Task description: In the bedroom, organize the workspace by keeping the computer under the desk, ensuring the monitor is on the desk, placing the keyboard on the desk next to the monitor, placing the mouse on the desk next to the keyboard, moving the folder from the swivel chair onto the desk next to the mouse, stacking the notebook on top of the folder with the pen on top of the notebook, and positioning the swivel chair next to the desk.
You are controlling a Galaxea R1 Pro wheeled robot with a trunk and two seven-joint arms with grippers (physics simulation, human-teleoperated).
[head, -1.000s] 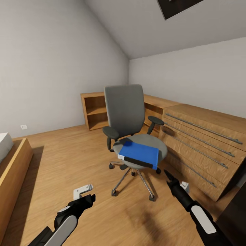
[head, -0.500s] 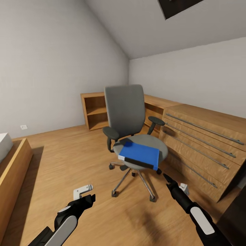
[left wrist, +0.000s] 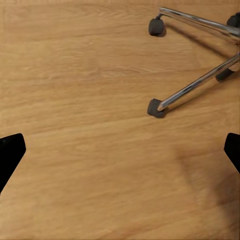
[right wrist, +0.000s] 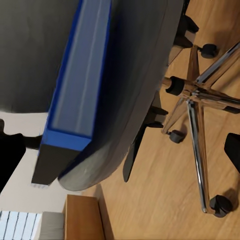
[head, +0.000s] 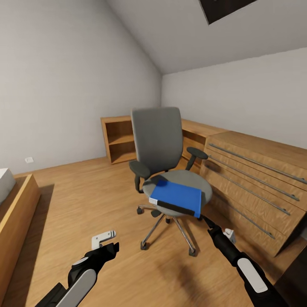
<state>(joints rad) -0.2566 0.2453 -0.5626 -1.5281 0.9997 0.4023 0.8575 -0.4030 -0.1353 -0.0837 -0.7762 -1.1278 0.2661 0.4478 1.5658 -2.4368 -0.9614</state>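
**Blue folder waits on the chair seat, both pincers empty**

At about 7 o'clock in the head view, the black and white left gripper [head: 111, 247] hangs low over the light wood plank floor [head: 85, 200]. Its own camera shows the two dark fingertips [left wrist: 11, 152] spread wide apart with bare planks between them, so it is open and empty; a small white bracket-like piece is part of the gripper itself.

At the centre stands the grey upholstered swivel chair with black armrests and a chrome five-star base [head: 157, 140]. On the front half of its seat lies the thick, flat, bright blue folder with white page edges [head: 176, 197], one dark spine edge turned toward the robot and overhanging the seat rim slightly. No desk is in sight here.

At about 5 o'clock, the black right gripper [head: 205, 220] points up toward the seat front, near the folder but apart from it. Its camera shows the folder [right wrist: 80, 75] edge-on between widely parted fingertips, so it too is open and holds nothing.

The folder looks stiff, fairly heavy for its size and smooth-faced, so likely slippery. The sound hold is probably across its thickness at the overhanging near edge, jaws above and below, lifted level so the pages stay shut. The castered chair may roll if pushed.

At 3 o'clock runs a light oak drawer unit with long bar handles [head: 256, 179].
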